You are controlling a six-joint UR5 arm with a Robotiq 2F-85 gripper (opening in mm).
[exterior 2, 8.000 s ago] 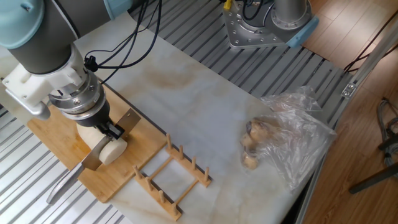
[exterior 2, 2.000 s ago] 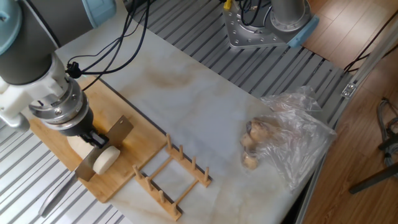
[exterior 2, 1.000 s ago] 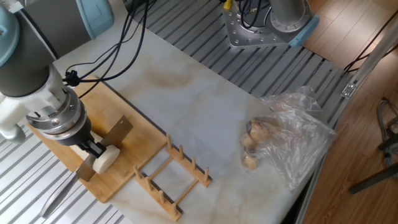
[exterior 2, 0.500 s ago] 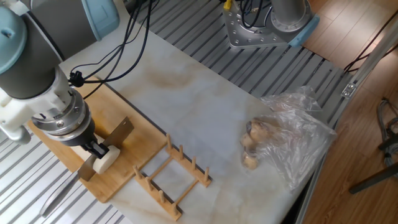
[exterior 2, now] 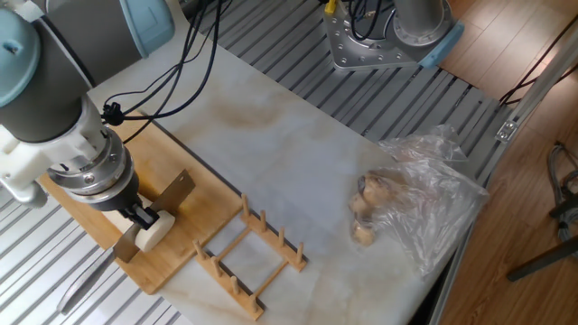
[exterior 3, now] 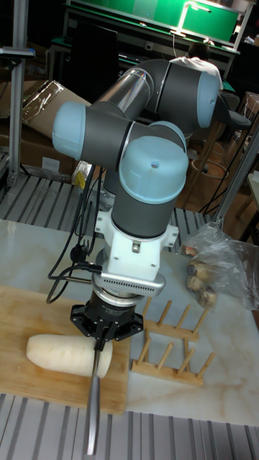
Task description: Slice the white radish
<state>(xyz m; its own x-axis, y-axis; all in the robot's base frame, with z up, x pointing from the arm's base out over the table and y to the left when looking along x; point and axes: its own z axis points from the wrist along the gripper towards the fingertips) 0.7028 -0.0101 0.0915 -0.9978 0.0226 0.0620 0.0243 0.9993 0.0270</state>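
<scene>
The gripper [exterior 3: 106, 332] is pinching a knife [exterior 3: 93, 394] and holding its blade down across the white radish [exterior 3: 61, 353], near the end facing the wooden rack [exterior 2: 250, 259], so a slice is being cut off that end. The white radish is lying on its side on the bamboo cutting board [exterior 2: 200, 212], with its end face [exterior 2: 155, 231] showing just past the blade. How deep the blade is sitting cannot be told from either view. By my reading, the next move calls for pressing straight down until the blade meets the board, then lifting clear and shifting along the radish for the following cut. The board is resting on a pale marbled surface [exterior 2: 298, 153], beside a clear plastic bag [exterior 2: 424, 194] holding brownish lumps. Beyond the surface, cardboard boxes [exterior 3: 39, 108] and a green panel [exterior 3: 165, 13] are filling the background.
</scene>
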